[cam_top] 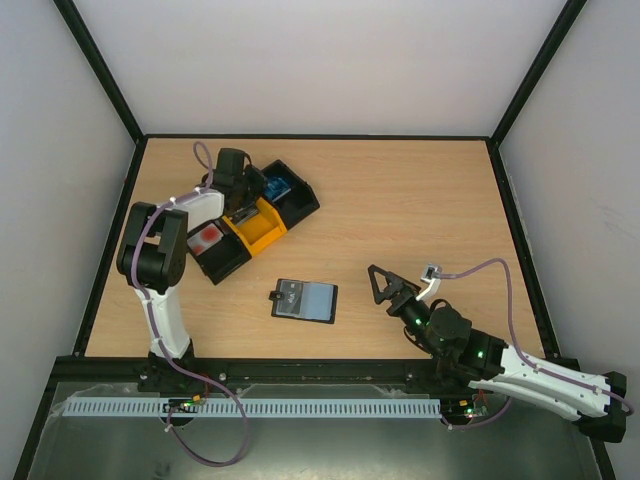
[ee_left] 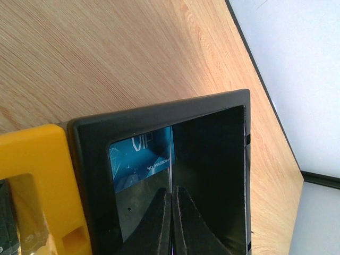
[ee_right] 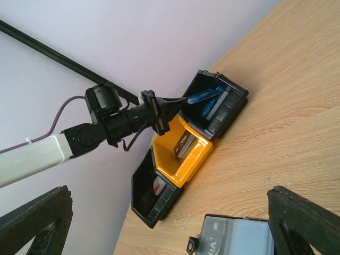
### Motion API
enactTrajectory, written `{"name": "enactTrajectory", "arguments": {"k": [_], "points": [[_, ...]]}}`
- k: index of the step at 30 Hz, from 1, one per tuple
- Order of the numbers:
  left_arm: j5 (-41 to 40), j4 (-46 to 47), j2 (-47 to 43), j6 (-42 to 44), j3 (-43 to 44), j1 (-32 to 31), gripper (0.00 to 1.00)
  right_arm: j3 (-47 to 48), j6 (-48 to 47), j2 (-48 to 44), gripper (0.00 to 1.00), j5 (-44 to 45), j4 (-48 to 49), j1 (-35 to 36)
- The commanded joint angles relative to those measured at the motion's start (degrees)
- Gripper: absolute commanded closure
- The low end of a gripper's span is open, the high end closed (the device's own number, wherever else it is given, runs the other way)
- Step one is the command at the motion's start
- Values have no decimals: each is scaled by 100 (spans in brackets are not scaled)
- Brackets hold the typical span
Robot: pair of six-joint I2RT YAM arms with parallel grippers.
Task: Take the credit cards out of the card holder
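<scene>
Nearby, right gripper (cam_top: 376,285) hovers beside card holder (cam_top: 304,300).

Pale wood-grain table (cam_top: 420,220), far bin (cam_top: 298,200) black, middle bin (cam_top: 265,228) yellow, near bin (cam_top: 225,260) black, blue card (ee_left: 139,159) with white lettering, whitish card (cam_top: 207,238) with red spot, card holder (cam_top: 287,300) black with grey-blue panel, left arm (cam_top: 168,325) white with black joints, walls (cam_top: 300,60) plain off-white.

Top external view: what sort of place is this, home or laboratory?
Probably a laboratory robot cell: plain white walls in a black frame enclose a light wooden table, and the white-and-black left arm and right arm are bolted at its near edge.
</scene>
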Motion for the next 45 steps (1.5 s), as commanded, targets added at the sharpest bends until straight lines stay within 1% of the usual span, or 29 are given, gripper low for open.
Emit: {"name": "enactTrajectory", "arguments": {"k": [1, 4, 8, 14, 19, 22, 26, 27, 31, 33, 37, 41, 45], "points": [[-241, -112, 104, 214, 235, 29, 96, 154, 57, -80, 2, 230, -163, -6], [-277, -158, 94, 268, 265, 32, 93, 164, 77, -94, 2, 232, -175, -6], [-294, -121, 77, 304, 273, 33, 86, 191, 86, -117, 2, 251, -201, -6], [-238, -148, 144, 305, 322, 41, 84, 188, 151, -182, 2, 260, -292, -6], [-180, -171, 46, 446, 330, 54, 78, 167, 159, -164, 2, 142, -311, -6], [-148, -284, -123, 596, 386, 54, 68, 172, 164, -117, 2, 74, -361, -6], [-186, -606, -468, 871, 505, 45, 46, 183, -6, -3, 3, -179, -321, -6], [-253, -815, -593, 977, 567, 41, 41, 242, -88, 79, 2, -225, -368, -9], [-336, -1357, -976, 1398, 638, 36, 22, 598, -105, 599, 2, -96, -1003, -6], [-272, -1584, -1165, 1588, 631, 36, 19, 720, -70, 839, 2, -6, -1207, -6], [106, -1859, -1553, 1952, 429, 33, 13, 762, -28, 966, 2, 127, -1307, -6], [569, -2092, -1972, 2319, 121, -42, 12, 898, -161, 1252, 2, 95, -1396, -6], [704, -2147, -2551, 2680, -447, -282, 14, 1095, -129, 1812, 2, 68, -1562, -6]]}}
